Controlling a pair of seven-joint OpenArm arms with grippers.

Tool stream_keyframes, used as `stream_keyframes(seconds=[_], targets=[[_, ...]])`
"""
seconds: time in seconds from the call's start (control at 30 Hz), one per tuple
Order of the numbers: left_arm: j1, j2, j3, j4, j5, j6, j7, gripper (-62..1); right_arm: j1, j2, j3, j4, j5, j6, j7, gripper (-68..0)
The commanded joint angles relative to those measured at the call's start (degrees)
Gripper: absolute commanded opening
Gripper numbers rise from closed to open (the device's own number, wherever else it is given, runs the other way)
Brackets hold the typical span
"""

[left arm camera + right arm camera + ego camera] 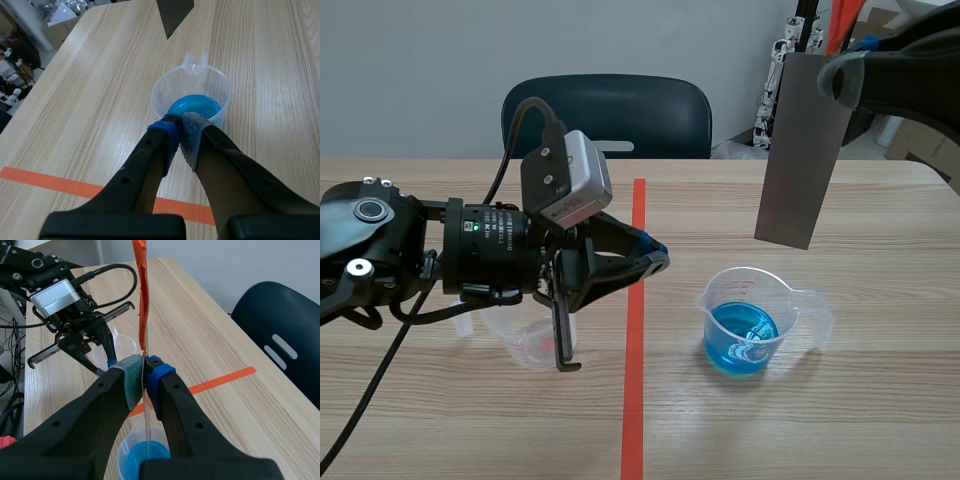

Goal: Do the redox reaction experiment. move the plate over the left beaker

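right fingers pinch plate, long axis vertical, over blue beaker; left beaker lies well left past tape, under left fingers pressed together.

Thin plate edge-on between right tool's pads, beaker of blue liquid underneath.

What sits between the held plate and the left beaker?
Scene view: the left gripper, jaws shut, and the tape line lie between plate and left beaker.
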Motion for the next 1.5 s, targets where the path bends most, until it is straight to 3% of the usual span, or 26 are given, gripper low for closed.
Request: stream_keyframes(seconds=[0.0,0.7,0.93,1.17,1.47], targets=[[-0.3,0.4,0.2,0.7,-0.6,0.2,-0.8,-58.8,0.9,0.7,1.3,0.7,0.9,0.5,1.3,-66.9],[-0.3,0.4,0.2,0.7,-0.6,0.2,-0.8,-58.8,0.9,0.7,1.3,0.7,0.9,0.5,1.3,-66.9],[0.7,-1.4,-0.6,1.4,-1.6,0.2,-1.5,-58.8,0.9,0.6,1.3,0.7,0.9,0.5,1.3,-66.9],[8.1,-8.0,-7.3,5.7,-6.4,0.2,-6.6,-58.8,0.9,0.6,1.3,0.7,0.8,0.5,1.3,-66.9],[22.9,-13.4,-18.1,6.3,-6.4,0.2,-15.3,-58.8,0.9,0.6,1.3,0.7,0.8,0.5,1.3,-66.9]])
